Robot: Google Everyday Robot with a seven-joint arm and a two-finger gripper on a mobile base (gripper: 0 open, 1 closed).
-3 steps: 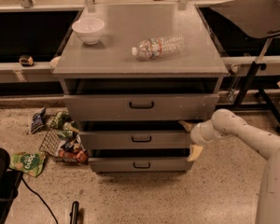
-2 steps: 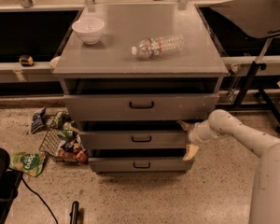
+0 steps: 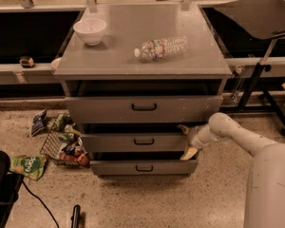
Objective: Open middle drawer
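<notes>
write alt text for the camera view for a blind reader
The robot's gripper sits at the right end of the middle drawer of a grey three-drawer cabinet. A bowl and a water bottle are on top; snack bags litter the floor at left.

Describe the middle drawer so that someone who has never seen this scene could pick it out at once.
Find the grey cabinet with a bowl and bottle on top; it has three drawer fronts. The middle drawer is the second down, shallow, with a small black handle, and the gripper sits at its right end. The top drawer is taller; the lowest drawer is nearest the floor.
</notes>
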